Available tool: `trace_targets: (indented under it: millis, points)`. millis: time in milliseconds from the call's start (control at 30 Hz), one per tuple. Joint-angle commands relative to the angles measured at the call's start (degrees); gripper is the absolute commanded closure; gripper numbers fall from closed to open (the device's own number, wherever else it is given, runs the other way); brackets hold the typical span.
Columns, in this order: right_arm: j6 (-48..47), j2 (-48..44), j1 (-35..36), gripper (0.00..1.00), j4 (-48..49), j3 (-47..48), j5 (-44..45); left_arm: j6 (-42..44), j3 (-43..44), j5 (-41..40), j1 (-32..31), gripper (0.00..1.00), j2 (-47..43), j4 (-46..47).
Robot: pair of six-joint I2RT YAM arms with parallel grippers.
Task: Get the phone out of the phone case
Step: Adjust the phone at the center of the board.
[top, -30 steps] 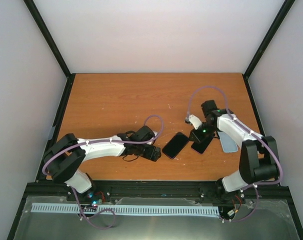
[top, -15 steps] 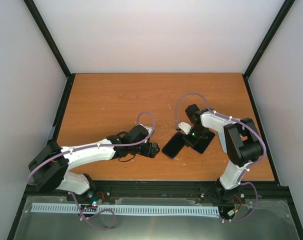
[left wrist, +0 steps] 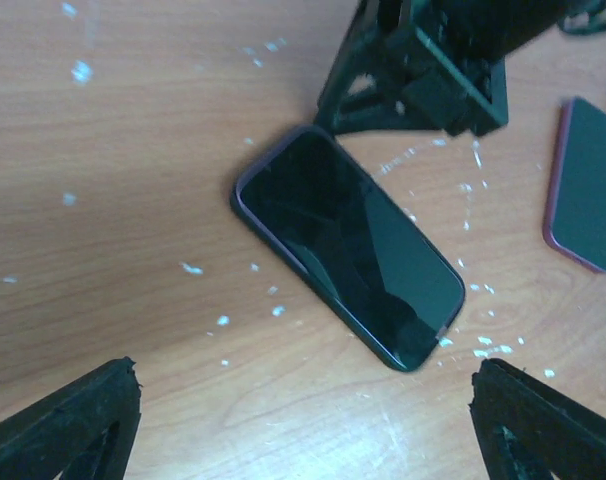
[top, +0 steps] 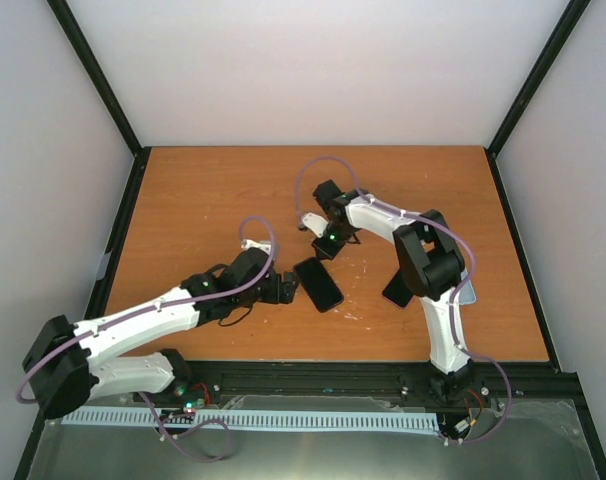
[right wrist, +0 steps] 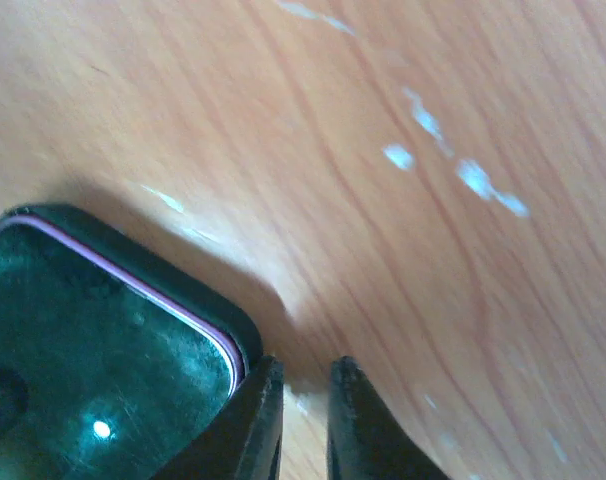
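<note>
At centre frame of the left wrist view the phone (left wrist: pixel 348 260) lies flat on the table (top: pixel 203 200), its glass ringed by a purple-lined case (right wrist: pixel 133 265); by that, removal is judged not done. Below it the left gripper (left wrist: pixel 303 385) holds its jaws wide and empty. Beside the phone's corner the right gripper (right wrist: pixel 298 400) has jaws all but closed on nothing. At right edge, a red-edged slab (left wrist: pixel 588 185): case or handset, undetermined.

The left arm (top: pixel 153 315) stretches low from the near-left corner of the bench (top: pixel 203 190) toward its middle, jaws spread wide. The right arm (top: pixel 383 215) bends at the elbow and reaches left to mid-bench, jaws almost together.
</note>
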Motion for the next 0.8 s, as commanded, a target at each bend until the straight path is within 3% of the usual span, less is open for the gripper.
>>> trace_targets:
  millis: [0,167,300,500,767]
  points:
    - [3.7,0.1,2.0,0.78,-0.8,2.2,-3.0,-3.6,2.6,-7.8,1.2,0.08,-5.4,-5.4]
    - [6.4,-11.6,2.2,0.41,0.2,-5.6,-1.0,-5.6,1.1,-13.0,2.4,0.03,-12.1,-8.5]
    - [4.7,-17.6,4.8,0.02,-3.7,-9.6,-0.2,-5.4,-0.1,-15.7,3.4,0.01,-16.4,-9.0]
    - [7.1,-18.7,9.1,0.0,-3.4,-14.9,2.0,-5.1,0.8,-17.2,4.0,0.0,-15.9,-10.7]
    - [11.5,-13.3,13.7,0.0,-2.7,-13.4,8.9,-5.8,0.7,-15.9,4.1,0.01,-15.3,-11.0]
